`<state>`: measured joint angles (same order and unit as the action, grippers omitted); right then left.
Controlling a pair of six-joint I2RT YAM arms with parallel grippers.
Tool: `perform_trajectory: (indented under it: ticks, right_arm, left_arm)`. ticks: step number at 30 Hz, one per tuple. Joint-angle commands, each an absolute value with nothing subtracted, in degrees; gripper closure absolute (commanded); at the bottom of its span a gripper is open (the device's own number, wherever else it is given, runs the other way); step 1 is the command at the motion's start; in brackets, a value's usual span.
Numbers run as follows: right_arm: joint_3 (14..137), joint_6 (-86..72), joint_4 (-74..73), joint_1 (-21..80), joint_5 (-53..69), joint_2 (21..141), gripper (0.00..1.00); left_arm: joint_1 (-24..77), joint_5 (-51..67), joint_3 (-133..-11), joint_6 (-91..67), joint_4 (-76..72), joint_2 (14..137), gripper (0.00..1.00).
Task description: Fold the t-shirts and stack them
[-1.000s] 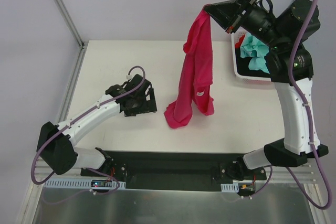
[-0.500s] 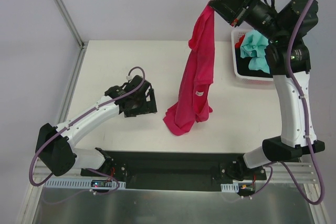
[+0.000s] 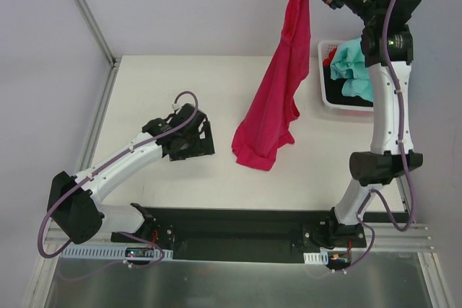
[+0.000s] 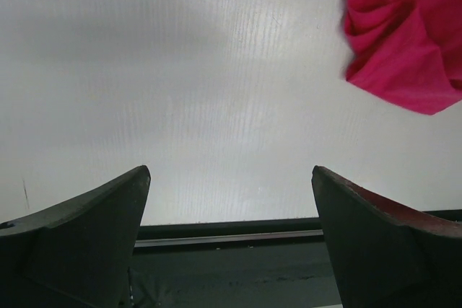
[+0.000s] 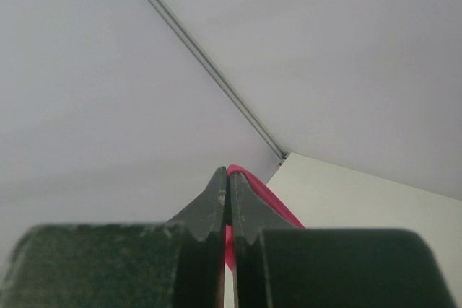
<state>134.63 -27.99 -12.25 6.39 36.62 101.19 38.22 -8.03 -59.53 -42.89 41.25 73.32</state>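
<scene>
Noted white table [image 3: 159, 84], left half mostly bare. Saw large magenta-pink t-shirt [image 3: 278, 99] dangling as one long twisted rope from high over the far right corner, lower end bunched on the table right of centre, toward the near edge. Judged the twist the main hazard: set down like this, would land as a heap, not flat. Spotted white basket [image 3: 323, 84] at the right edge, holding teal t-shirt [image 3: 351, 63] and a scrap of red t-shirt [image 3: 330, 54]; possibly a black one beneath, too dark to tell. Judged a swing of the hanging cloth could snag the basket rim. Found right gripper [image 5: 228, 172] pinched tight on a thin fold of the pink cloth, only a sliver showing past the tips in the wrist view; judged a slip likely under the cloth's own weight. Found left gripper [image 4: 229, 172] spread wide, holding nothing, low over the table left of the bunched hem, near but apart; judged a late catch would leave the hem unspread.
</scene>
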Motion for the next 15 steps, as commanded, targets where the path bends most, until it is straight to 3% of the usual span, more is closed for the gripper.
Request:
perform_trajectory:
  ticks: [1, 5, 10, 15]
  right_arm:
    - [144.2, -48.2, 8.9, 2.8, 42.3, 107.2, 0.99]
    - [142.8, -53.8, 16.8, 2.2, 42.6, 105.9, 0.99]
    - [131.4, -56.3, 23.5, 2.5, 47.5, 98.3, 0.99]
    - [125.4, -64.8, 34.0, 7.5, 54.5, 90.7, 0.99]
  left_arm:
    - [38.5, -10.0, -60.8, -43.5, 43.2, 71.3, 0.05]
    - [38.5, -9.4, -60.6, -43.9, 43.2, 71.5, 0.05]
    - [38.8, -9.2, -60.2, -44.6, 43.0, 72.1, 0.05]
    - [39.2, -9.5, -60.2, -45.3, 42.7, 73.0, 0.05]
